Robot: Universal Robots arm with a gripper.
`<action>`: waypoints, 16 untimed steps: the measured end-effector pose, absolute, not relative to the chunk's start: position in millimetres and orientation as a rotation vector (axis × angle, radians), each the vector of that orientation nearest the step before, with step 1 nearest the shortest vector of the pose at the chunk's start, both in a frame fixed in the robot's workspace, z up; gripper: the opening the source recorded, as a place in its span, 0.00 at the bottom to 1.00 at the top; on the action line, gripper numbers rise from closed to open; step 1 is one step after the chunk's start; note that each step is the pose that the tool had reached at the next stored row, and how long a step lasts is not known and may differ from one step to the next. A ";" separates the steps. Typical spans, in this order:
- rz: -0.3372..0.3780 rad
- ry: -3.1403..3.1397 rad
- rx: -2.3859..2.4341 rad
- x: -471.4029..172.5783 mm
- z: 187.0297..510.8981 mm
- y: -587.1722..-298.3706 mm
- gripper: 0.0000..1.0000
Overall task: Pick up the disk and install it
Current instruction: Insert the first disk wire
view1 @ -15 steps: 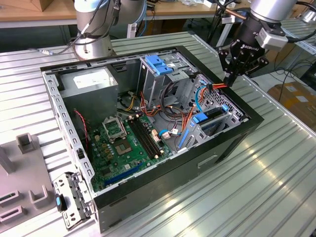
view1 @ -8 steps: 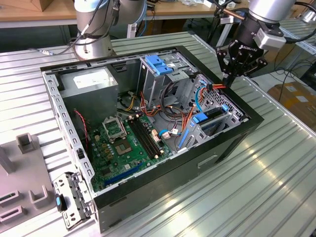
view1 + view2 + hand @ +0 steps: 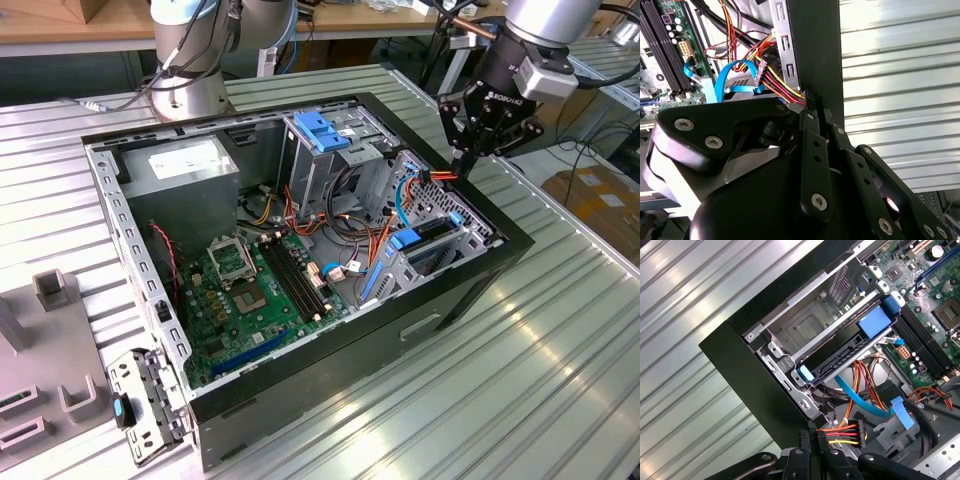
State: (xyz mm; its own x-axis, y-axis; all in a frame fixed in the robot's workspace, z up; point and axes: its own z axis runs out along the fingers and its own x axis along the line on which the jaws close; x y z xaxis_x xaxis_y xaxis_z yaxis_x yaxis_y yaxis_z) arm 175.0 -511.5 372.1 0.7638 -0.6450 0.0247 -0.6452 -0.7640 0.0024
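The disk (image 3: 837,355), a flat dark-grey drive with a small blue rail tab (image 3: 805,374) at its end, lies in the drive cage at the corner of the open computer case (image 3: 450,300). In the exterior view the disk (image 3: 437,229) sits low at the case's right side. My gripper (image 3: 462,172) hangs over the case's right wall, just above and behind the disk. Its fingers (image 3: 807,440) are pressed together on the red, yellow and black wires of a power cable (image 3: 842,432). The same wires (image 3: 785,87) reach the fingertips (image 3: 810,112) in the second wrist view.
A light-blue square latch (image 3: 875,320) sits at the disk's inner end. A blue data cable (image 3: 860,400) curves beside it. The motherboard (image 3: 250,290) covers part of the case floor, and a second bay with a blue latch (image 3: 322,128) stands at the back. A grey fixture (image 3: 40,350) rests on the ribbed table (image 3: 520,400).
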 end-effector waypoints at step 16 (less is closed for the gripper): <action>0.035 -1.173 2.902 171.8 372.2 -512.9 0.17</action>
